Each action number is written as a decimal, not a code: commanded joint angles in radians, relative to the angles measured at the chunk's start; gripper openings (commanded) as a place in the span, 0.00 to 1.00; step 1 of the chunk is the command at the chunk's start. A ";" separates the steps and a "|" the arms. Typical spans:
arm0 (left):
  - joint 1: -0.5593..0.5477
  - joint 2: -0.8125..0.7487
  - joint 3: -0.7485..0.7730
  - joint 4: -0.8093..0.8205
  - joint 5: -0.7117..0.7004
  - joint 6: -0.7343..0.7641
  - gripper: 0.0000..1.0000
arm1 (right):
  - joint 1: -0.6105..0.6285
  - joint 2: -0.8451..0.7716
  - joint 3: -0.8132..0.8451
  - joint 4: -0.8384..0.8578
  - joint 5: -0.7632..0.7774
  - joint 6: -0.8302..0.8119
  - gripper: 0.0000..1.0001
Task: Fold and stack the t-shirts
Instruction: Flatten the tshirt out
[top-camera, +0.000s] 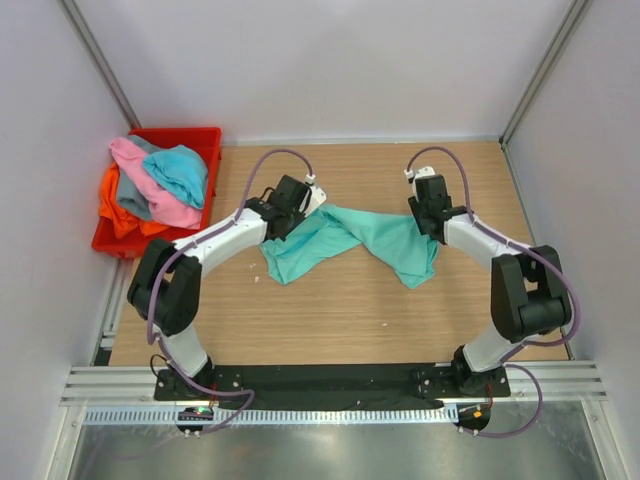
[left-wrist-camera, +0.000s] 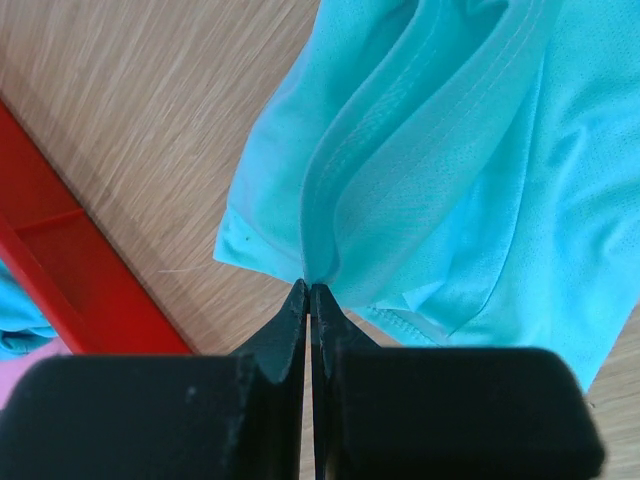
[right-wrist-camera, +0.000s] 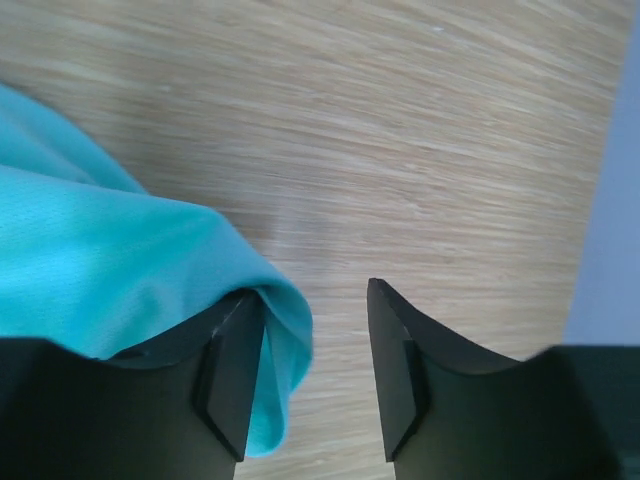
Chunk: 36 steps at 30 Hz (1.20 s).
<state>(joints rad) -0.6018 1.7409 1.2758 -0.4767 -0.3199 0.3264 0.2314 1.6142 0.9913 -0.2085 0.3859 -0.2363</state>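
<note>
A mint green t-shirt (top-camera: 350, 240) lies crumpled across the middle of the wooden table. My left gripper (top-camera: 298, 215) is at the shirt's upper left end. In the left wrist view its jaws (left-wrist-camera: 308, 288) are shut on a pinched fold of the mint cloth (left-wrist-camera: 430, 150). My right gripper (top-camera: 428, 215) is at the shirt's upper right end. In the right wrist view it (right-wrist-camera: 315, 290) is open, and a fold of the shirt (right-wrist-camera: 110, 260) drapes over the left finger, hanging partly into the gap. Pink (top-camera: 150, 185), turquoise (top-camera: 180, 170), orange (top-camera: 115, 210) and grey (top-camera: 135, 200) t-shirts are piled in the bin.
A red plastic bin (top-camera: 205, 135) stands at the table's back left corner, and its wall (left-wrist-camera: 70, 270) shows close beside the left gripper. White walls enclose the table at the back and both sides. Bare wood lies in front of the mint shirt.
</note>
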 joint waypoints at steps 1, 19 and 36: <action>0.016 0.008 0.049 0.050 -0.011 0.000 0.00 | -0.004 -0.214 0.001 0.089 0.111 -0.020 0.60; 0.034 0.005 0.034 0.024 0.025 -0.049 0.00 | -0.063 -0.307 -0.169 -0.122 -0.430 -0.198 0.63; 0.034 0.032 0.051 0.018 0.024 -0.053 0.00 | -0.064 -0.217 -0.141 -0.336 -0.601 -0.261 0.56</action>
<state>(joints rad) -0.5728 1.7672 1.2900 -0.4690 -0.3031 0.2905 0.1665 1.4166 0.8288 -0.5060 -0.1852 -0.4744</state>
